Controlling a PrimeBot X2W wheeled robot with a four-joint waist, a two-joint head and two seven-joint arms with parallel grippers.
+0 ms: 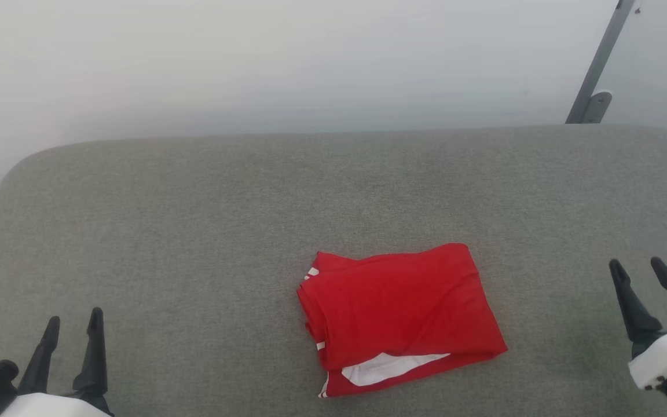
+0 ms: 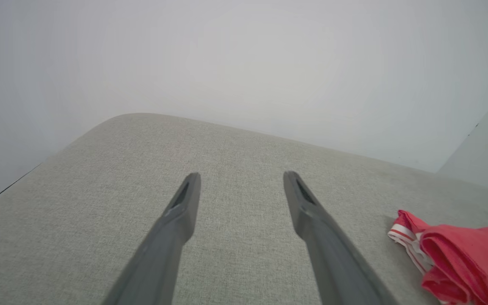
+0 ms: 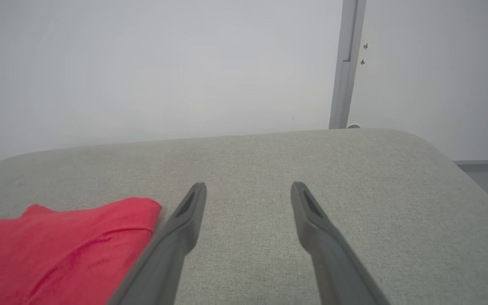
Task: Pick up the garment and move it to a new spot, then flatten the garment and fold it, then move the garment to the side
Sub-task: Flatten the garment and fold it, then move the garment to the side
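Observation:
The garment lies folded into a red packet on the grey padded surface, slightly right of centre near the front, with a white patch and striped trim showing at its front and left edges. My left gripper stands open at the lower left, well apart from it. At the far right my right gripper is open too, clear of the cloth. In the left wrist view the garment sits right of the open left gripper. In the right wrist view the garment lies left of the open right gripper.
A pale wall runs behind the surface. A grey metal post leans at the back right, seen as a post in the right wrist view. The surface has rounded far corners and bare fabric on both sides of the garment.

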